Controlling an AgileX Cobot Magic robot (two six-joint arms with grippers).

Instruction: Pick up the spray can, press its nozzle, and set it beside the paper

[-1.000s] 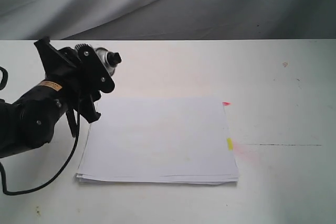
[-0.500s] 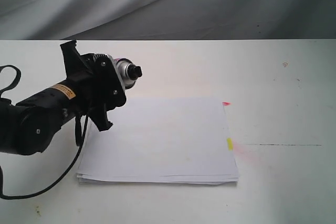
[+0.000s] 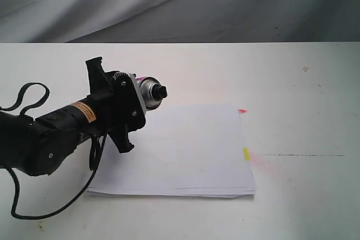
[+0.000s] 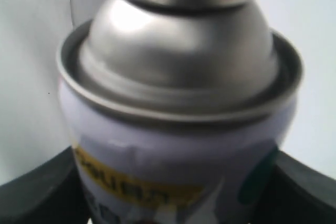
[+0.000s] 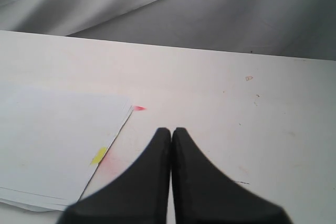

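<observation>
The left arm [image 3: 50, 139] extends from the bench's left edge, the left gripper [image 3: 134, 100] clamping the spray can [image 3: 149, 91]. The right gripper [image 5: 171, 135] has its fingers touching.

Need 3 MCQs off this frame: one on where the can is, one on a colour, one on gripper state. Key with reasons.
1. Where is the spray can?
A. In the left gripper, off the table
B. Standing on the table
C. Lying on the table

2. The tabs on the paper edge are:
A. Green and blue
B. Both black
C. Pink and yellow

3. The fingers of the right gripper are:
A. Spread wide
B. Shut together, empty
C. Shut on the can

Key:
1 A: the exterior view shows the can clamped and raised over the paper's corner.
2 C: there is a pink tab and a yellow tab.
3 B: the right wrist view shows the fingers touching with nothing between.
</observation>
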